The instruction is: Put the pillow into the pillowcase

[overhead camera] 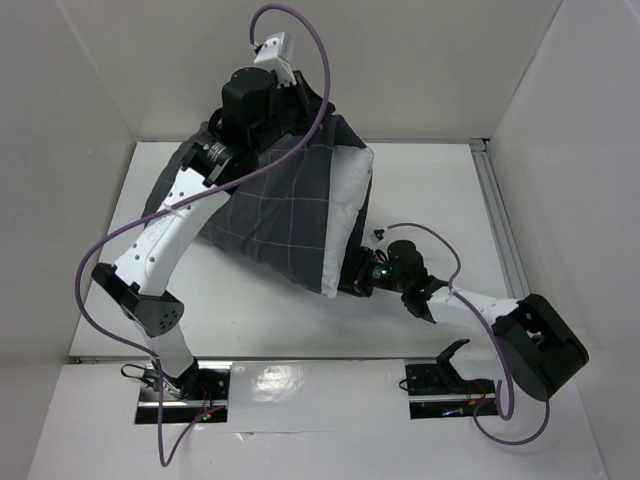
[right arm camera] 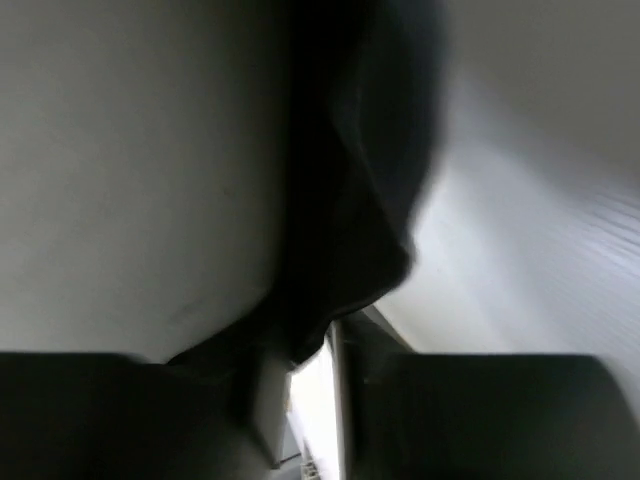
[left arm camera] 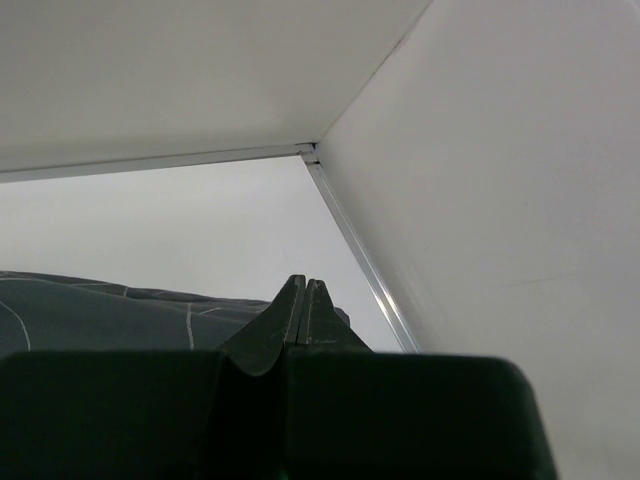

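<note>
The dark grey grid-patterned pillowcase [overhead camera: 270, 200] lies tilted at the table's far middle. The white pillow [overhead camera: 350, 195] sticks out of its right side. My left gripper [overhead camera: 305, 95] is at the pillowcase's raised far corner, and the cloth rises to its fingers. In the left wrist view that gripper [left arm camera: 303, 285] is shut, fingertips pressed together, with pillowcase [left arm camera: 100, 310] cloth just behind them. My right gripper [overhead camera: 352, 280] is at the near right edge of the opening. In the blurred right wrist view its jaws [right arm camera: 315, 335] stand narrowly apart with the pillowcase hem [right arm camera: 350, 200] between the tips, beside the pillow [right arm camera: 130, 180].
White enclosure walls close in the table [overhead camera: 430, 190] on three sides. A metal rail [overhead camera: 500, 210] runs along the right edge. A purple cable [overhead camera: 300, 30] loops above the left arm, and the right arm's elbow [overhead camera: 540, 345] sits near the front right.
</note>
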`<action>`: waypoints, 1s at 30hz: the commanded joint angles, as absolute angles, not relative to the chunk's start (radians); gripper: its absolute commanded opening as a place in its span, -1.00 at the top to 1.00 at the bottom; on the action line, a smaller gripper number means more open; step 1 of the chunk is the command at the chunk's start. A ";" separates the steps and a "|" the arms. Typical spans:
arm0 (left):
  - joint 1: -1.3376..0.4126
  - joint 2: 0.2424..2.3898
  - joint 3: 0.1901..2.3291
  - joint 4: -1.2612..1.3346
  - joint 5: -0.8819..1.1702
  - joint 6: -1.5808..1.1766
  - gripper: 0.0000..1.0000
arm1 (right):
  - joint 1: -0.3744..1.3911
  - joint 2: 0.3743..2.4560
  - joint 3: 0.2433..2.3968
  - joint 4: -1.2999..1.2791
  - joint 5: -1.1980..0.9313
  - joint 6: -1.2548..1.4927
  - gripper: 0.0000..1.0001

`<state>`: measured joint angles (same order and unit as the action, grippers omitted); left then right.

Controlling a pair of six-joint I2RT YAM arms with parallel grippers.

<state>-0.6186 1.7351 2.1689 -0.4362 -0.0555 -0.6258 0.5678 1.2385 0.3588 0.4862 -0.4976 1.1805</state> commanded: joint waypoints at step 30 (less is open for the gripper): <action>-0.548 1.534 2.060 -0.304 0.055 -0.571 1.00 | 0.466 0.994 0.878 -0.241 -0.149 0.707 1.00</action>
<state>-0.5484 1.5208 2.0655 -0.3309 -0.0536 -0.6003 0.4740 1.0096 0.9272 -0.2768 -0.1459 0.7010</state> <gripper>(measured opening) 0.032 0.011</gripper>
